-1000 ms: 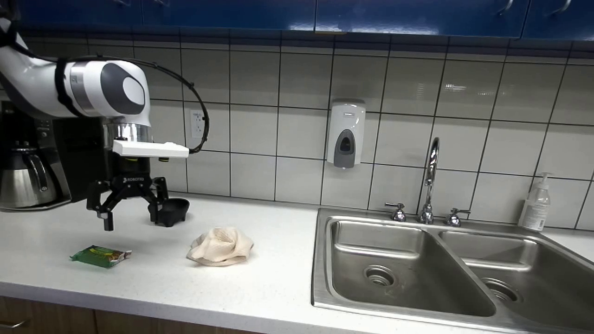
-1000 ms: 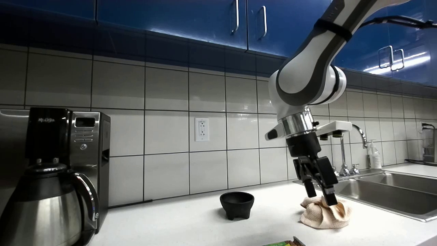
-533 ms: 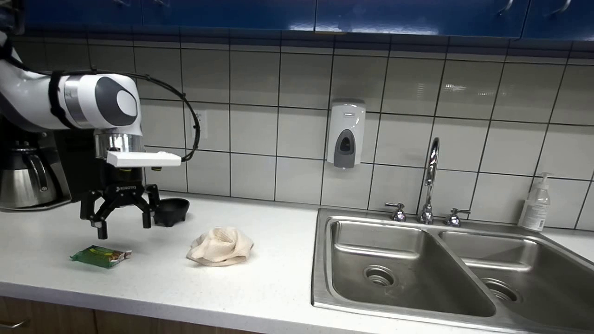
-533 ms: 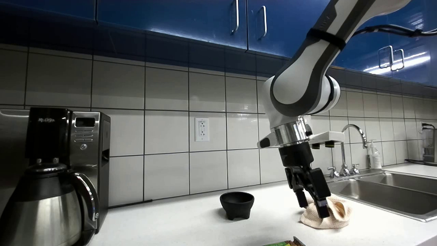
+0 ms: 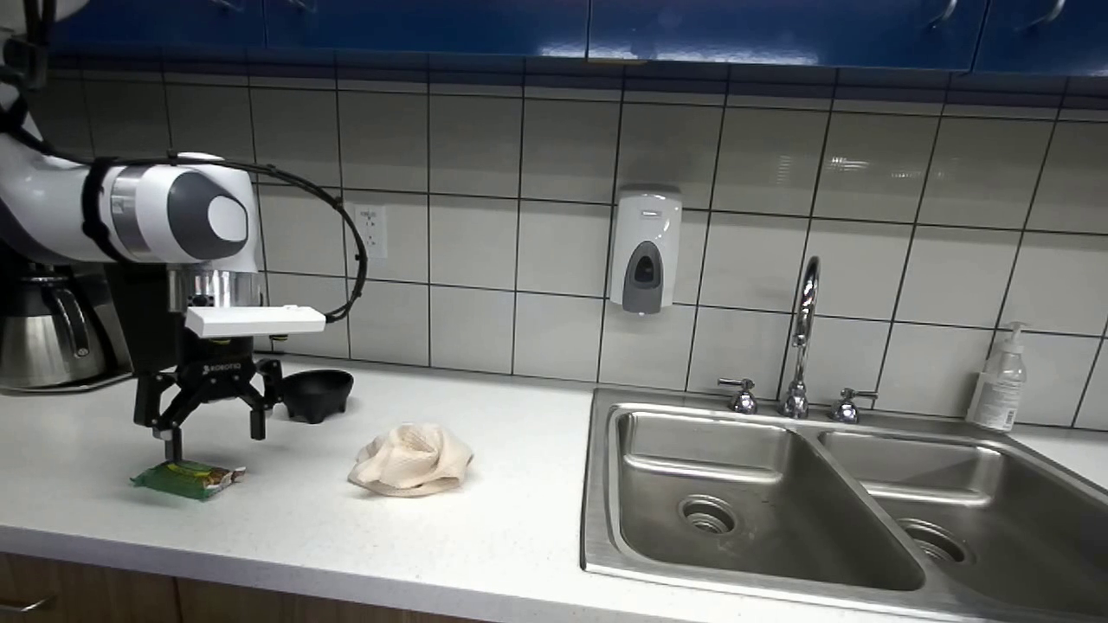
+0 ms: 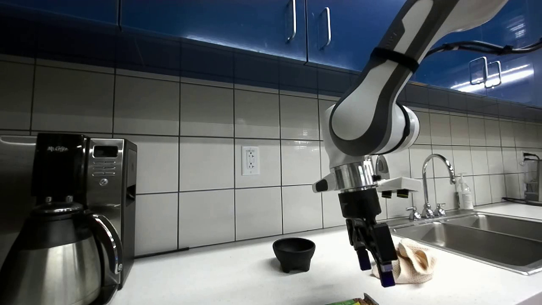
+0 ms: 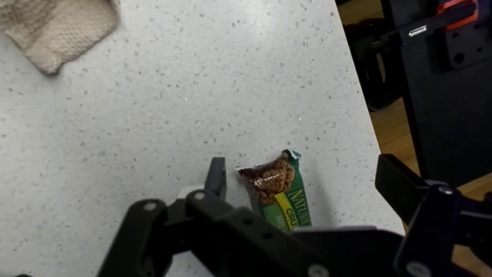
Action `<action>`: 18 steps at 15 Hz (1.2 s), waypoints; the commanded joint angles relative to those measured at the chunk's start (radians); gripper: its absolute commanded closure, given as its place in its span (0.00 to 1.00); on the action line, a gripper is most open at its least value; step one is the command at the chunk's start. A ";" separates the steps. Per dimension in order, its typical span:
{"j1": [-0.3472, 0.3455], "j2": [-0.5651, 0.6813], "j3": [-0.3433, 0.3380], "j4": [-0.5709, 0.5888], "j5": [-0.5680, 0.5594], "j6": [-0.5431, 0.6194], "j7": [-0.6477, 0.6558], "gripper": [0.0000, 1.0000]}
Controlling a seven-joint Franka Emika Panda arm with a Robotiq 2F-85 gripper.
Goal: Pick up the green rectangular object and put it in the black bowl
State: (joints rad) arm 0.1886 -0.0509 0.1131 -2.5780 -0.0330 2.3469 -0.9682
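Green-wrapped, the bar (image 7: 286,188) lies on the counter (image 7: 153,127), not yet grasped. The gripper (image 5: 215,446) hangs near it, jaws spread wide and holding nothing; in the wrist view they stand at the bar's nine and three o'clock, the nine closer. I judge the reach nearly done. Gripping, lifting, carrying and releasing remain, with the bowl (image 5: 318,398) at the bar's two o'clock in an exterior view.

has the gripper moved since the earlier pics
Yes. In an exterior view, the gripper has come down and shifted toward the picture's left, judged against the bowl, which sits where it was.
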 commanded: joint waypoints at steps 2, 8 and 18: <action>0.005 0.025 0.032 -0.024 -0.008 0.104 0.014 0.00; 0.014 0.063 0.063 -0.038 -0.030 0.197 0.019 0.00; 0.020 0.132 0.091 -0.025 -0.099 0.264 0.057 0.00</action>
State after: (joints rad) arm 0.2098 0.0663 0.1887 -2.6093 -0.0999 2.5808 -0.9497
